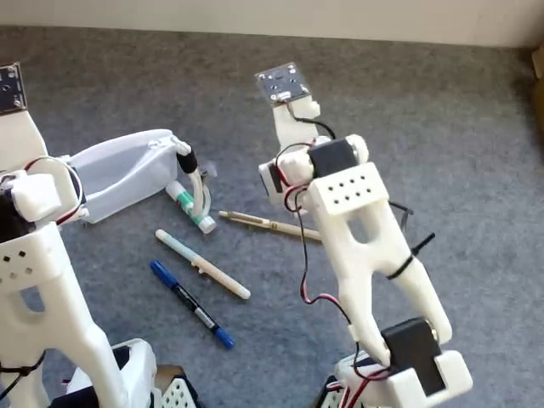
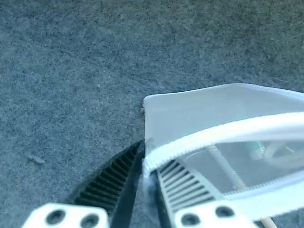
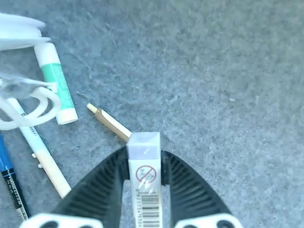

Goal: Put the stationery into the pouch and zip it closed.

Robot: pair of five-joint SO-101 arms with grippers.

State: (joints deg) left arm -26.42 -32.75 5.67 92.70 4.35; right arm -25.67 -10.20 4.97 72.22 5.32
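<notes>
Two grippers pinched tight: right gripper clamps a small white barcoded block, left gripper nips the rim of the translucent white zip pouch, well off from the right one; slack mouth may sag, block snagging outside.

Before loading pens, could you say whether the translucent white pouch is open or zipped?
Open: the translucent white pouch gapes, its zip edges apart.

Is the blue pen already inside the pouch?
No, in the high view the blue pen lies on the grey carpet, out in the open and apart from the pouch.
</notes>
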